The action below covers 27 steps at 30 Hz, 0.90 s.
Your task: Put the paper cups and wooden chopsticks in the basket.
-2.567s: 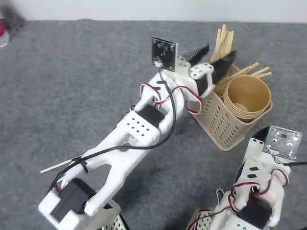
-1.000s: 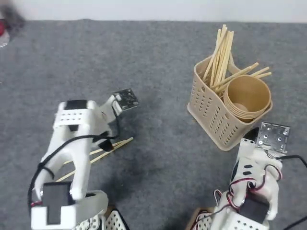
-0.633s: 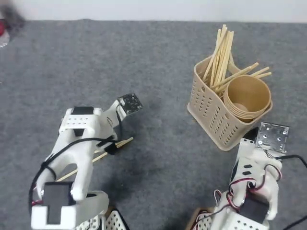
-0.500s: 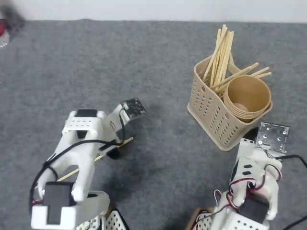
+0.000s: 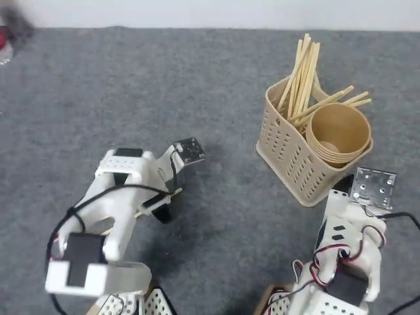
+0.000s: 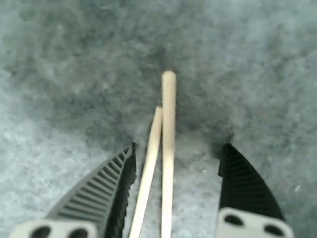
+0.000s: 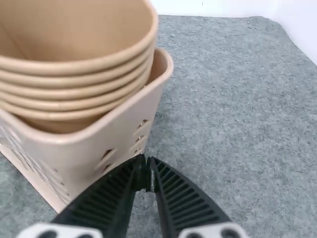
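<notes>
Two loose wooden chopsticks (image 6: 167,124) were seen lying side by side and touching on the grey carpet (image 5: 131,79), between the widely spread jaws of the left gripper (image 6: 177,153). They lay well apart from the basket (image 5: 289,161), in which the stacked paper cups (image 5: 338,134) and the other sticks (image 5: 303,69) were held. The pair was judged light, stiff, thin and smooth, liable to roll or scissor apart, so a pinch across both near mid-length was thought best, little room being given beneath them by the napped carpet. The right gripper (image 7: 145,174) was found pressed shut on nothing just beside the basket, and the carpet was bounded at its far side by a pale wall (image 5: 197,13).
</notes>
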{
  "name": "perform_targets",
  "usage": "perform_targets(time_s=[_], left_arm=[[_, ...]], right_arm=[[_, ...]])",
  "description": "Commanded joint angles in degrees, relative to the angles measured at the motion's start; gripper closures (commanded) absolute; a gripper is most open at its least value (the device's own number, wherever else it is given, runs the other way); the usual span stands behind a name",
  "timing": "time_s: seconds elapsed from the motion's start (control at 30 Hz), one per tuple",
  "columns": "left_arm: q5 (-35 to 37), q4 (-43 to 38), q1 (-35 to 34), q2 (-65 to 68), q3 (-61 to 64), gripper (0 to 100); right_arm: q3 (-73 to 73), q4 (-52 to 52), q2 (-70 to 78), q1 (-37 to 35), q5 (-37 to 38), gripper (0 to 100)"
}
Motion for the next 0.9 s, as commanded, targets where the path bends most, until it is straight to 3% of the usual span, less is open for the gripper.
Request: perform_targets(time_s=[0.0,0.27,0.37,0.67,0.87], left_arm=[[4.6,3.3,0.7,6.3,-7.8,76],[3.7,5.5,1.9,8.0,-10.5,99],[0.5,7.8,2.7,6.2,-10.4,98],[0.8,7.0,2.8,2.5,-9.9,99],[0.8,12.6,4.8,-2.5,-10.0,99]], right_arm=[[-0.2,0.3,-0.4,-0.4,-0.4,99.0],[-0.2,0.3,-0.4,-0.4,-0.4,99.0],[-0.2,0.3,-0.4,-0.4,-0.4,99.0],[-0.1,0.3,-0.4,-0.4,-0.4,99.0],[-0.1,0.3,-0.4,-0.4,-0.4,99.0]])
